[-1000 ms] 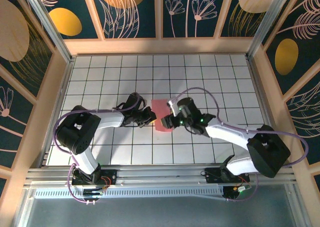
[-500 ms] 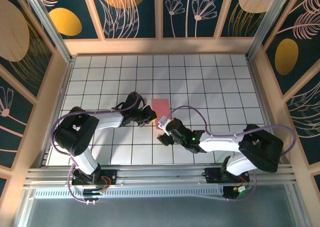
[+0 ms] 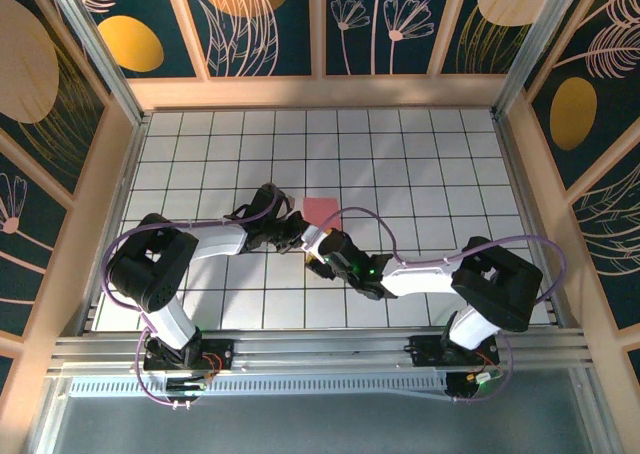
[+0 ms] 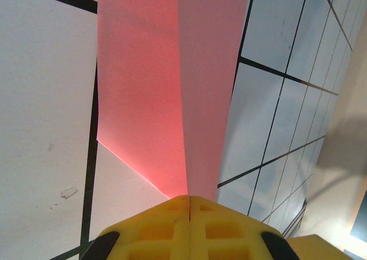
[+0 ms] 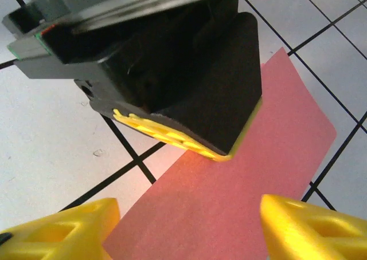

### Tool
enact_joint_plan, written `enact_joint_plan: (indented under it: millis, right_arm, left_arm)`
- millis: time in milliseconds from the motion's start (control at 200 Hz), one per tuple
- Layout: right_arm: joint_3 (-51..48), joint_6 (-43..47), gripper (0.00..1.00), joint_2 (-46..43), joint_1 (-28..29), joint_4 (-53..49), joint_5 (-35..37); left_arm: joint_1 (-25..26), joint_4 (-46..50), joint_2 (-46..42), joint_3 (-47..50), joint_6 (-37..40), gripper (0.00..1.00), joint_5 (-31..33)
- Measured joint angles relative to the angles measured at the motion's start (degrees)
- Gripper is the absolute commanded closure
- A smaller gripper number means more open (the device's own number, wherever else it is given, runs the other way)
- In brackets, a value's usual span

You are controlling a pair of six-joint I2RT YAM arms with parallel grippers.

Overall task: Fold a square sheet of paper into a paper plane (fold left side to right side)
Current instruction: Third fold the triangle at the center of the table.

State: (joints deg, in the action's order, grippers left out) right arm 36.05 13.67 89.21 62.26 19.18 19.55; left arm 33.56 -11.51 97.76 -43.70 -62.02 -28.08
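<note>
paper pinched, right gripper apparently hiding part

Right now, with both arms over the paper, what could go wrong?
1. The shut left jaws bear on the pink sheet near its edge; any sideways pull could drag it or crease it crooked.
2. The open right jaws hang close to the left jaws, so advancing may knock them and free the sheet.
</note>
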Motion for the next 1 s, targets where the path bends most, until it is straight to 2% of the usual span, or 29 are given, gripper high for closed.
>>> enact_joint_plan:
  millis: [190, 400, 566, 696, 816, 1001]
  right_arm:
    - [0.09, -0.66, 0.63, 0.00, 0.00, -0.46, -0.61]
    - [-0.02, -2.69, 1.00, -0.04, 0.00, -2.27, -2.47]
    - [-0.11, -5.29, 1.00, -0.04, -0.02, -3.65, -3.78]
    - [-0.09, -7.48, 1.00, -0.04, -0.46, -4.33, -6.64]
    - [-0.09, -10.10, 1.00, -0.33, -2.51, -4.85, -11.43]
    - [-0.13, -14.49, 1.00, -1.90, -7.32, -4.70, -20.61]
  left_arm:
    - [0.00, -0.02, 0.00, -0.02, 0.00, 0.93, 0.02]
    - [0.00, -0.02, 0.00, -0.04, 0.02, 0.80, 0.17]
    - [-0.92, 1.18, -1.29, -0.17, 0.61, 0.68, 0.59]
    - [-4.33, 3.78, -5.18, -0.50, 2.40, 0.67, 1.70]
    - [-6.80, 7.32, -7.08, -3.61, 5.51, 0.75, 3.21]
    - [-6.54, 7.93, -4.07, -8.57, 8.76, 0.84, 1.31]
